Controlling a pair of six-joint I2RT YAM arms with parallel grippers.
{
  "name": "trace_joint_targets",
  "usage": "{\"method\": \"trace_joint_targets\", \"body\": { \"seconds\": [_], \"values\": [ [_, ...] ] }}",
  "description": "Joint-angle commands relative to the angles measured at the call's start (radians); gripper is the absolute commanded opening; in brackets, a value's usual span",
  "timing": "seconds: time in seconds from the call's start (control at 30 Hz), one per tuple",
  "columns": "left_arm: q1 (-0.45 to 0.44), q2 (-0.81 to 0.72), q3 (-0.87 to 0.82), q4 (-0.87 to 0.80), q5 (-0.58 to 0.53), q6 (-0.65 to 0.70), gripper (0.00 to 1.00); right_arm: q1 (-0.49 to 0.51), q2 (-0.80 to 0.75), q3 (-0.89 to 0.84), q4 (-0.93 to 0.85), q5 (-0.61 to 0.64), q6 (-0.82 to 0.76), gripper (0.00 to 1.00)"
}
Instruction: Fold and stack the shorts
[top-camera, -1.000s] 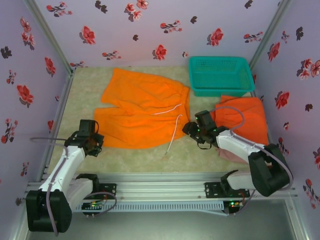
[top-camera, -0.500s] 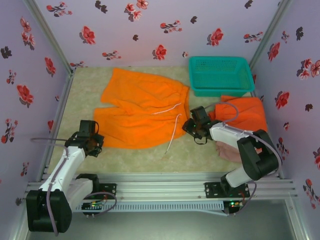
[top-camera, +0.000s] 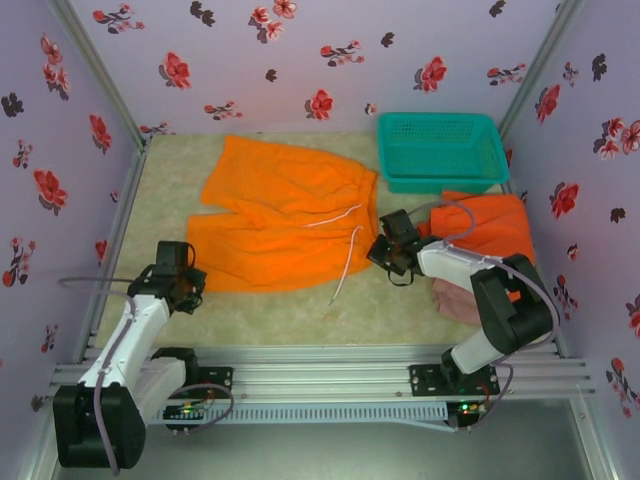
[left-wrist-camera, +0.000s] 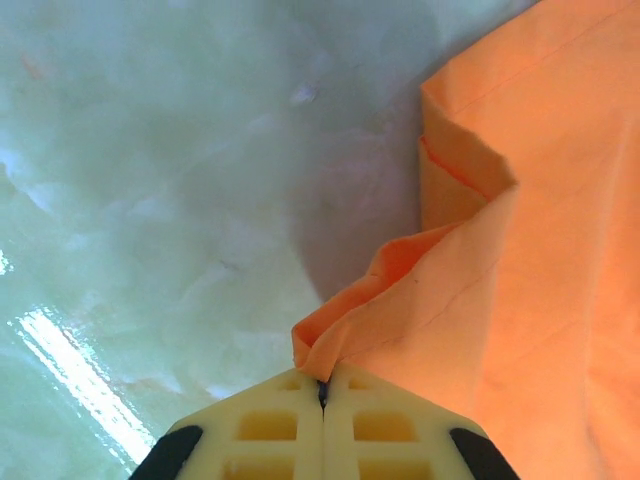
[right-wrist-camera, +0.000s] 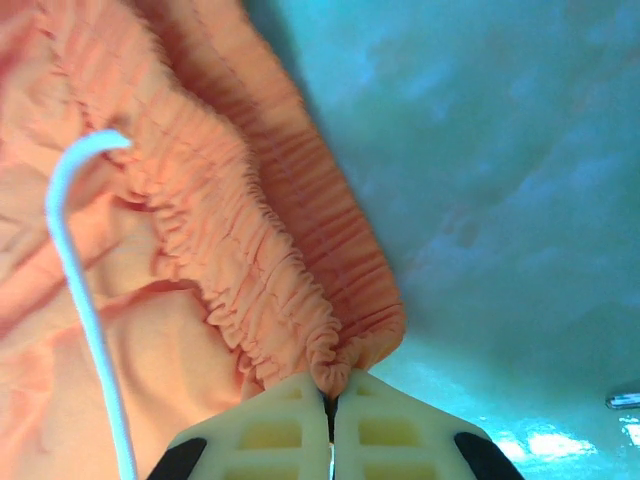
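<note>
teal basket (top-camera: 445, 183) far right | folded orange shorts (top-camera: 495, 225) beside | spread orange shorts (top-camera: 280, 215) centre

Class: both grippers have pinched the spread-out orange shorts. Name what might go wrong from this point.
1. The left gripper pinches only a thin corner fold of the spread orange shorts; it may slip out on lifting.
2. The right gripper grips just the waistband's edge, and the loose drawstring may get trapped in the fold.
3. The right arm sits beside the folded pile and may disturb it.
</note>
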Motion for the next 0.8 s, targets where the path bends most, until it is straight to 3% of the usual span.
{"method": "trace_joint_targets", "body": {
  "seconds": [0.0,0.33,0.53,0.77],
  "values": [
    [0.019,-0.033,0.112,-0.047,-0.056,0.063,0.0,-0.012,-0.072,0.09,-0.064,0.01,-0.063,0.0],
    [0.029,-0.051,0.346,-0.195,-0.071,0.177,0.0,-0.012,-0.206,0.202,-0.176,-0.02,-0.107,0.0],
    [0.029,-0.128,0.302,-0.271,-0.109,0.234,0.0,0.017,-0.278,0.088,-0.174,-0.029,-0.055,0.0],
    [0.027,-0.241,0.289,-0.415,-0.187,0.303,0.0,0.147,-0.34,-0.041,-0.175,0.013,0.024,0.0]
  ]
}}
